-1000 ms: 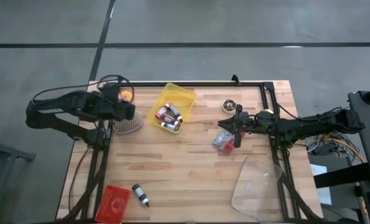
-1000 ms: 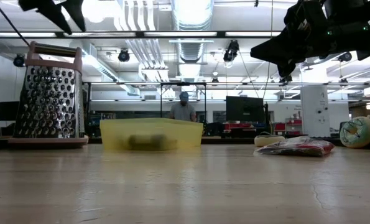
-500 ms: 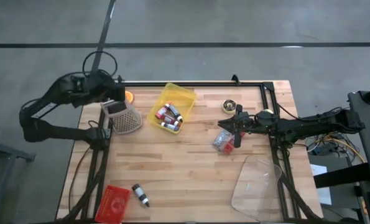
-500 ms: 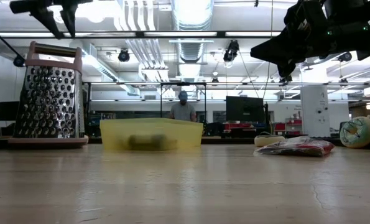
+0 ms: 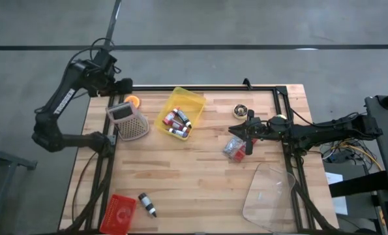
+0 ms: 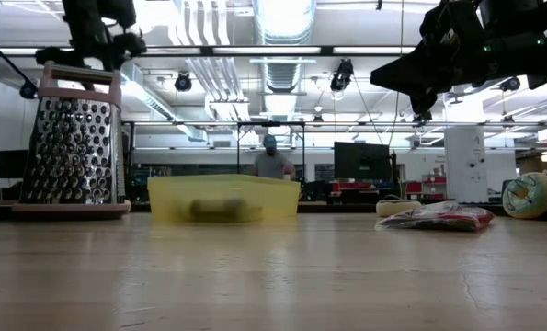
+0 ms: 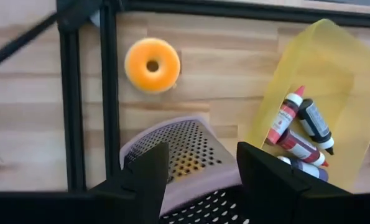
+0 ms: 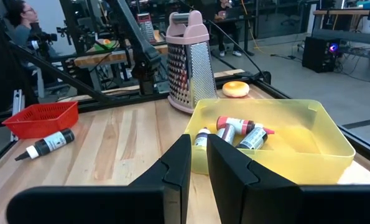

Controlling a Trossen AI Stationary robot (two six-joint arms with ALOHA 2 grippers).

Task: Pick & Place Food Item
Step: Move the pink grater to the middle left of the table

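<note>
An orange donut lies flat on the table at the far left, beside a metal box grater that stands upright on its base. In the left wrist view the donut lies beyond the grater. My left gripper hangs open and empty in the air over the table's far left edge, near the donut; its fingers frame the grater. My right gripper hovers shut and empty over a red packet at the right.
A yellow bin with several small bottles sits at the far middle. A small round object lies near the right gripper. A red basket and a bottle lie at the near left, and a clear plastic lid at the near right.
My left gripper has moved from above the grater toward the table's far edge, near the donut, with the arm swinging back and folding up. The grater and donut have stayed where they were. My right arm has kept still.
</note>
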